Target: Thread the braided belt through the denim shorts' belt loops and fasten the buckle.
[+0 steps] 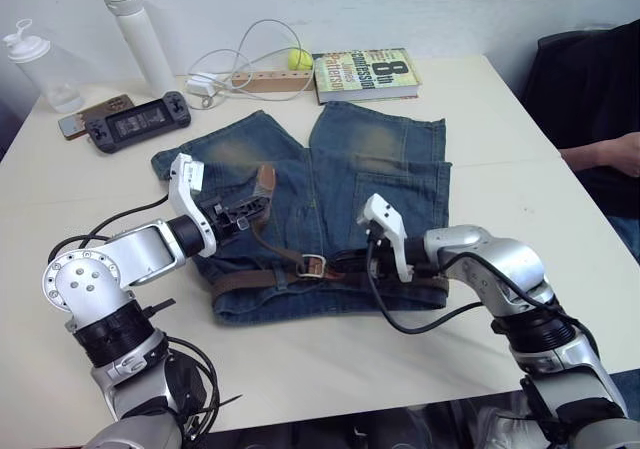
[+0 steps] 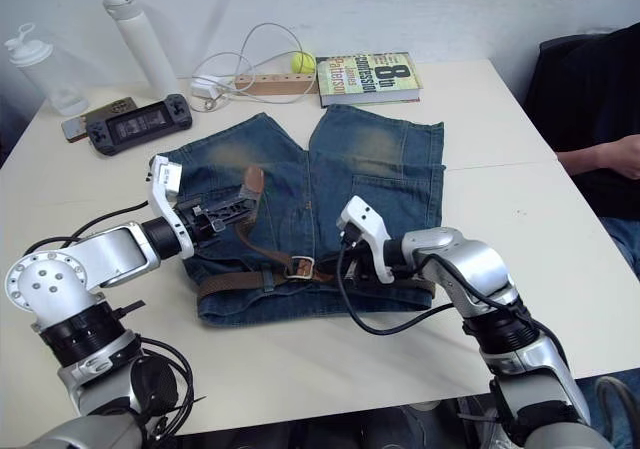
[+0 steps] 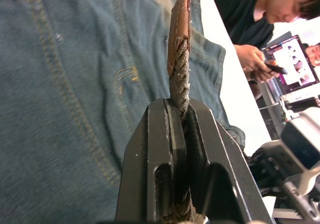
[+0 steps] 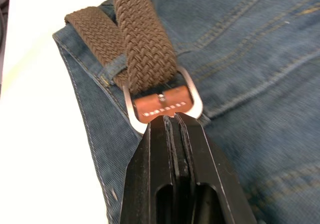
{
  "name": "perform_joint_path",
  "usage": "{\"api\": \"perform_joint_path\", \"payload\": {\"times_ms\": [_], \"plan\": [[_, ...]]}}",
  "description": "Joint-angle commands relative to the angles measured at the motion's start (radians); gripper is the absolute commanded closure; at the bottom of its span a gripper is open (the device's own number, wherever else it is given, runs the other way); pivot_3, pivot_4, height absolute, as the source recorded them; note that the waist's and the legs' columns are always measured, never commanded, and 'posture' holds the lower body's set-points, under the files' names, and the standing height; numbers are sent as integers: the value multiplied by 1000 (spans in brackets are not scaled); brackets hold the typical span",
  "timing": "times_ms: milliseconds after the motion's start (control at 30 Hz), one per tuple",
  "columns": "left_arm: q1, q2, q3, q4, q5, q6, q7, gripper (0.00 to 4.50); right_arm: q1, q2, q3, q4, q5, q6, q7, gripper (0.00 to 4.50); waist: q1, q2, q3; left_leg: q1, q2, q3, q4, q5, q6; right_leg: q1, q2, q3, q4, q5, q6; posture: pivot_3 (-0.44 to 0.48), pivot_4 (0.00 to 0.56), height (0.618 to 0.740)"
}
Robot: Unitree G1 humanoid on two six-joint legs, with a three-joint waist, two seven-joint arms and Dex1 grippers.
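- Braided belt (image 1: 262,278): dark-brown woven strap lying along the waistband of the denim shorts (image 1: 340,179), at their near edge; the strap passes through the buckle (image 4: 162,104) and its free end rises away from the waistband over the denim.
- Buckle: silver frame near the middle of the waistband, with a tan leather tab at its base.
- Right gripper (image 4: 172,120): at the buckle, jaws closed on the tan leather tab next to the frame.
- Left gripper (image 3: 181,115): over the shorts' left side, jaws clamped on the woven strap just below its tan leather tip (image 3: 179,27), which stands clear of the denim.
- Denim shorts: spread flat on the white table (image 1: 500,149), waistband nearest the robot, legs with faded tan patches pointing away.
- Beyond the shorts: a handheld game console (image 1: 138,121), a book (image 1: 364,74), a yellow ball (image 1: 299,59), a white cable (image 1: 245,54), a white bottle (image 1: 137,37) and a clear bottle (image 1: 42,67).
- Right of the shorts, at the table's edge: a person's arm (image 1: 600,156) in dark clothing.
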Motion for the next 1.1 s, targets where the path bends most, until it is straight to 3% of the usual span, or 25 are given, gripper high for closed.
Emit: {"api": "perform_joint_path", "payload": {"times_ms": [33,233,433,600,700,1100], "plan": [[-18,20,6,-36,-44,-27,-33,4500,-23,35,9,-4,-2,-23,3,4468,-1,0,0,0,0,0,0,0,0,0,0,0,0,0,0,0,150,734],[28,57,-72,-100,-25,-107,-88,4500,-52,112,15,53,-40,-61,-24,4468,-3,0,0,0,0,0,0,0,0,0,0,0,0,0,0,0,150,734],[156,129,-183,-198,31,-338,-274,4500,-36,138,41,61,-66,-81,-14,4468,-5,0,0,0,0,0,-2,0,0,0,0,0,-1,0,0,0,150,734],[229,95,-131,-86,24,-534,-382,4500,-39,139,43,74,-79,-91,-3,4468,-5,0,0,0,0,0,-2,0,0,0,0,0,-1,0,0,0,150,734],[231,74,-82,7,-66,-559,-394,4500,-41,132,43,73,-78,-94,12,4468,-4,0,0,0,0,0,-2,0,0,0,0,0,-1,0,0,0,150,734],[260,81,-201,89,-55,-623,-501,4500,-68,133,-18,80,-40,-70,43,4468,-5,0,0,0,0,0,-2,0,0,0,0,0,-2,0,0,0,150,734]]}}
